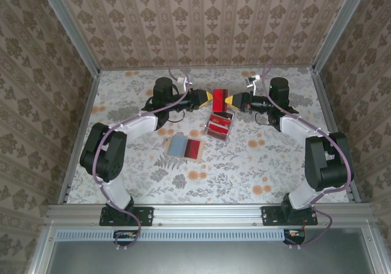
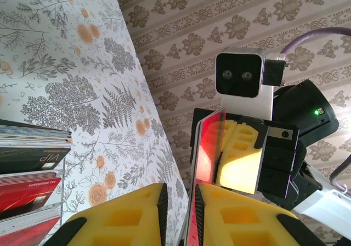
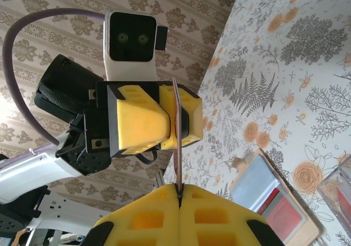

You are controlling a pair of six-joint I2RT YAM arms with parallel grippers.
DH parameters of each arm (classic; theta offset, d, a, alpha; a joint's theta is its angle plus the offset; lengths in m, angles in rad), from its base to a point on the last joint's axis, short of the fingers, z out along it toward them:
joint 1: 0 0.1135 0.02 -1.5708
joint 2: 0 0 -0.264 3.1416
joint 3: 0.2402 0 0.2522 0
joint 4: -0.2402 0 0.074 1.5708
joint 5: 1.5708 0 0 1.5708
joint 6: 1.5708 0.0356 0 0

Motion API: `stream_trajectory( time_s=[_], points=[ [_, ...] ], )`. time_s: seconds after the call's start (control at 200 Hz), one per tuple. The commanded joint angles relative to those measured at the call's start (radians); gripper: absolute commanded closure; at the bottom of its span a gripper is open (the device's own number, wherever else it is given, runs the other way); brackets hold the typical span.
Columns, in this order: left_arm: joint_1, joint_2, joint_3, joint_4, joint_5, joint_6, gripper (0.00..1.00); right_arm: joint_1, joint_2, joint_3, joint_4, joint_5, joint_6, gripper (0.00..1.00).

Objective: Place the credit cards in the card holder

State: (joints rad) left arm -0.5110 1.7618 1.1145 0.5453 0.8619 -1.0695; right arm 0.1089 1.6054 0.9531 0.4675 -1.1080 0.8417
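A red credit card (image 1: pixel 219 96) hangs in the air between both grippers at the back of the table. My right gripper (image 3: pixel 179 190) is shut on one edge of it, and the card (image 3: pixel 177 141) shows edge-on there. My left gripper (image 2: pixel 180 194) faces it with its jaws apart around the card's other end; the card (image 2: pixel 208 147) lies against one pad, with a gap to the other. In the top view the left gripper (image 1: pixel 211 97) and right gripper (image 1: pixel 228 100) point at each other with the card between their tips. The tan card holder (image 1: pixel 184 147) lies open, a red card in one side.
A stack of red and dark cards (image 1: pixel 219 126) lies just below the grippers, also seen as the stack (image 2: pixel 27 191) at the left wrist view's edge. The holder (image 3: pixel 269 196) lies near the stack. Patterned walls enclose the table on three sides.
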Motion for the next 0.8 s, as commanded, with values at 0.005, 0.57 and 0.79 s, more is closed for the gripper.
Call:
stream_trajectory(
  time_s=[0.005, 0.57, 0.79],
  points=[
    [-0.005, -0.005, 0.033, -0.010, 0.026, 0.032, 0.77, -0.005, 0.016, -0.007, 0.025, -0.017, 0.006, 0.97],
    [-0.007, 0.022, 0.045, -0.010, 0.024, 0.036, 0.77, 0.000, 0.002, -0.015, 0.073, -0.052, 0.038, 0.97],
    [-0.007, 0.028, 0.039, -0.011, 0.022, 0.039, 0.77, 0.000, 0.003, -0.017, 0.117, -0.068, 0.068, 0.97]
  ],
)
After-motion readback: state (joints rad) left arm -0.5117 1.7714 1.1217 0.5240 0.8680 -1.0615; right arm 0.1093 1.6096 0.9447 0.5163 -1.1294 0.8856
